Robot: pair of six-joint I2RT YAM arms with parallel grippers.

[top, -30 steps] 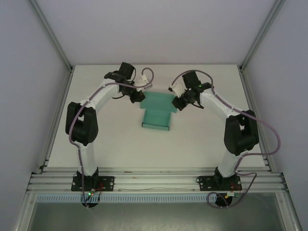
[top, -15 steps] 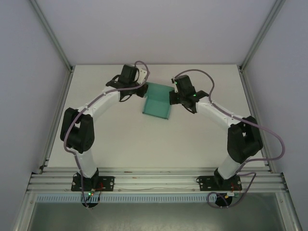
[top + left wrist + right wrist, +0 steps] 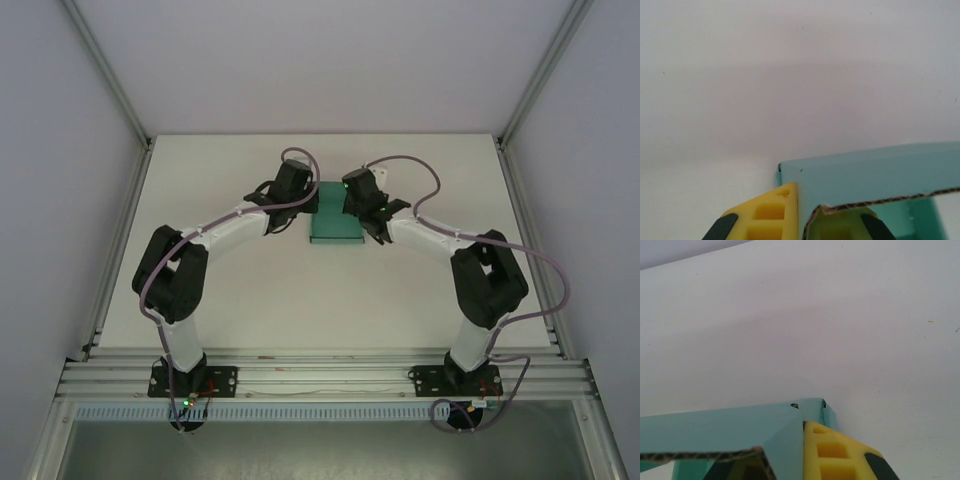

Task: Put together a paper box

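Jaws pinch paper box sides; left arm, right arm angled inward.

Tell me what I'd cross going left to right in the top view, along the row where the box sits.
In order: left arm → left hand → box → right hand → right arm.
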